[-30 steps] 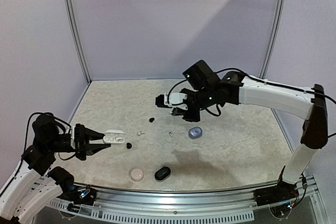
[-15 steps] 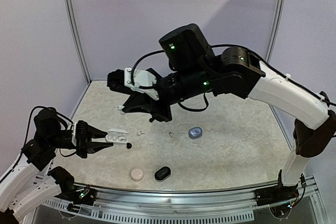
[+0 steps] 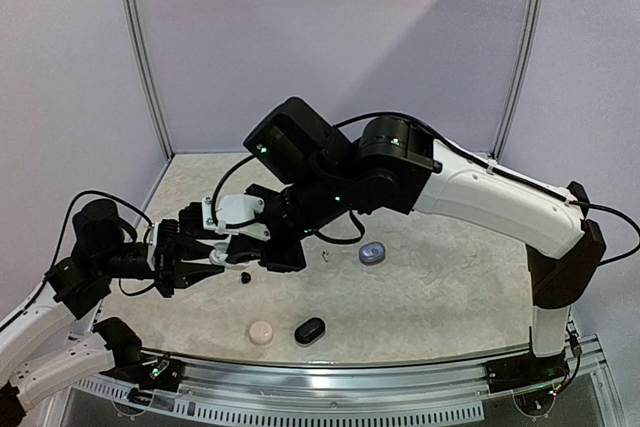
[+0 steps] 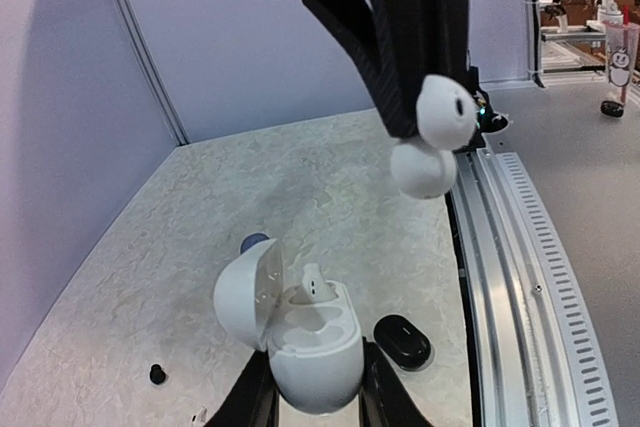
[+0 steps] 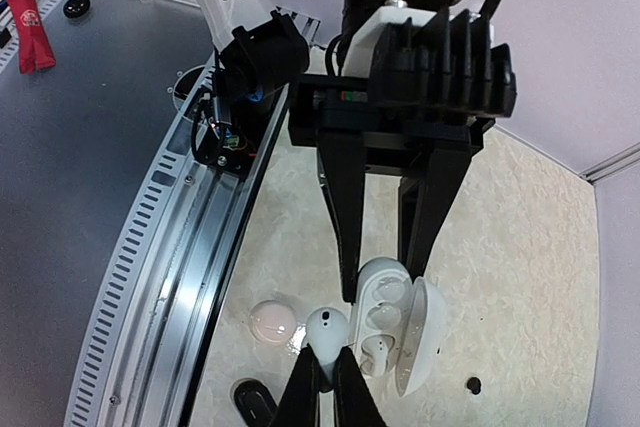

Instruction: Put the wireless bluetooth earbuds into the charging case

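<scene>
The worktop (image 3: 470, 287) carries the loose parts, and both arms meet above its left half. My right arm (image 3: 480, 192) reaches across and angles its wrist down toward the left arm (image 3: 85, 267), which comes in low from the near left corner.

Left hand (image 4: 318, 402): closed on the base of the white charging case (image 4: 318, 352). The lid (image 4: 248, 292) is swung open to one side and the sockets face up. The case appears to be lifted off the worktop.

Right hand (image 5: 325, 372): pinched shut on one white earbud (image 5: 326, 331). The bud hangs just beside the open case, on the side away from the lid, and does not touch it.

Step in hand: seating that bud. I judge the approach nearly done, with alignment remaining.

1. I shift the bud sideways until it stands over a free socket. One socket may already be filled – I cannot tell for certain.
2. I turn the bud to match the socket's shape before descending.
3. I lower slowly with the left hand steady, and release only once the bud rests in the recess.

Surroundings: a black case (image 3: 310, 330) and a pinkish round case (image 3: 261, 332) lie near the front edge. A blue-grey case (image 3: 371, 253) lies further right. All three are well apart from the hands. A small black bud (image 3: 246, 278) lies on the worktop near the left hand, and a small white bud (image 3: 326, 255) lies further right.

The open lid is the only obstruction close by – my right fingers could clip it on the way down.
</scene>
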You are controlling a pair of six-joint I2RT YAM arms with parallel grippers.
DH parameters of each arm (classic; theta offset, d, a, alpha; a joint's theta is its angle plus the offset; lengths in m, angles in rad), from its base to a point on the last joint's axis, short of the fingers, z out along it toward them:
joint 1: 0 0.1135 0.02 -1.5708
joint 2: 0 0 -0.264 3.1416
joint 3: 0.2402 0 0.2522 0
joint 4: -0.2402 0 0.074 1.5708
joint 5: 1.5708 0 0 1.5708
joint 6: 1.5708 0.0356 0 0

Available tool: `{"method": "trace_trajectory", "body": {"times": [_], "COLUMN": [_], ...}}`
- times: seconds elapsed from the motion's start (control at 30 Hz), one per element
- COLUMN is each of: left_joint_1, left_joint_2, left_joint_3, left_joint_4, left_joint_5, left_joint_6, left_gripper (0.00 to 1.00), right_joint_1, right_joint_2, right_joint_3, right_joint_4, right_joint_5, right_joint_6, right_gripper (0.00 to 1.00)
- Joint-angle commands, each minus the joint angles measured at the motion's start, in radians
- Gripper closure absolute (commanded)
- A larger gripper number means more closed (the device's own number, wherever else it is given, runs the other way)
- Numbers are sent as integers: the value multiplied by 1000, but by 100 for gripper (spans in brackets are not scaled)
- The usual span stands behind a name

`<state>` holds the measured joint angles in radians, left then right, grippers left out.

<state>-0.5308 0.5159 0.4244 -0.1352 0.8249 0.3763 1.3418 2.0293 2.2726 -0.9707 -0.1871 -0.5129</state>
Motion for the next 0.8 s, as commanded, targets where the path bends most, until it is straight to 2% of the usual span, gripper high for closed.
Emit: {"method": "trace_trajectory", "body": {"times": [0.0,0.2,0.77], "left_joint_1": [-40,-73,-86], "left_joint_2": [16,22,7], "left_joint_3": [28,29,16], "left_joint_4": [30,16,-9], "left_joint_5": [-53,-103,-80], "left_joint_6": [-22,5,90], "left_gripper": [100,100,100], "right_joint_1": [3,3,3], "right_joint_2": [41,78,108], "right_joint_3": [39,62,54], "right_joint_4": [-9,-36,-32], "right_joint_5": [50,87,151], "right_joint_6": [-2,-11,-51], "right_gripper": [100,100,100]}}
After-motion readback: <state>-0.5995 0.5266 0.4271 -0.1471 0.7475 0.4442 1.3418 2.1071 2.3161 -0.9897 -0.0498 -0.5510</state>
